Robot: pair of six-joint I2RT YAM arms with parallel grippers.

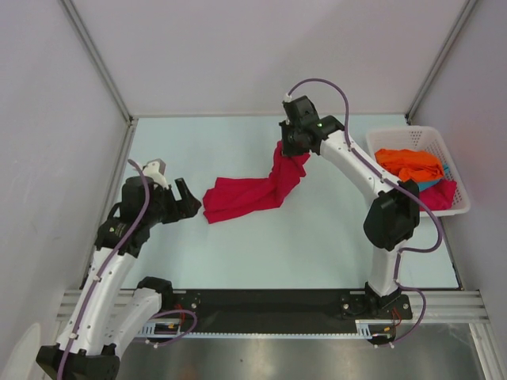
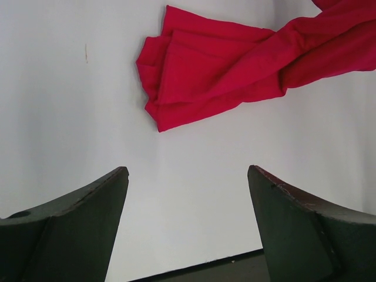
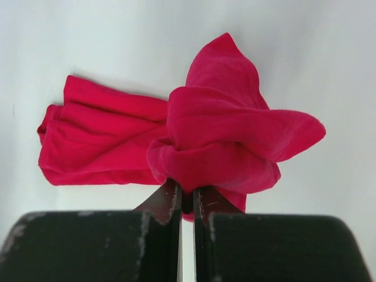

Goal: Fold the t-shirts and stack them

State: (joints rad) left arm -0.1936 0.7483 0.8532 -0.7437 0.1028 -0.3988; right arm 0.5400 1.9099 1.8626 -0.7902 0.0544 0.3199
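A crimson red t-shirt [image 1: 249,192] lies bunched on the table, its right end lifted. My right gripper [image 1: 290,150] is shut on that raised end; in the right wrist view the cloth [image 3: 226,141] bulges over the closed gripper [image 3: 187,197]. My left gripper [image 1: 188,202] is open and empty, just left of the shirt's low end; the shirt shows ahead of it in the left wrist view [image 2: 223,64], apart from the gripper [image 2: 188,176]. An orange t-shirt [image 1: 409,163], a teal one [image 1: 434,182] and another red one [image 1: 444,194] lie in the basket.
The white slatted basket [image 1: 412,135] stands at the table's right edge. Grey walls enclose the pale table [image 1: 238,253] on three sides. A black strip [image 1: 269,309] runs along the near edge between the arm bases.
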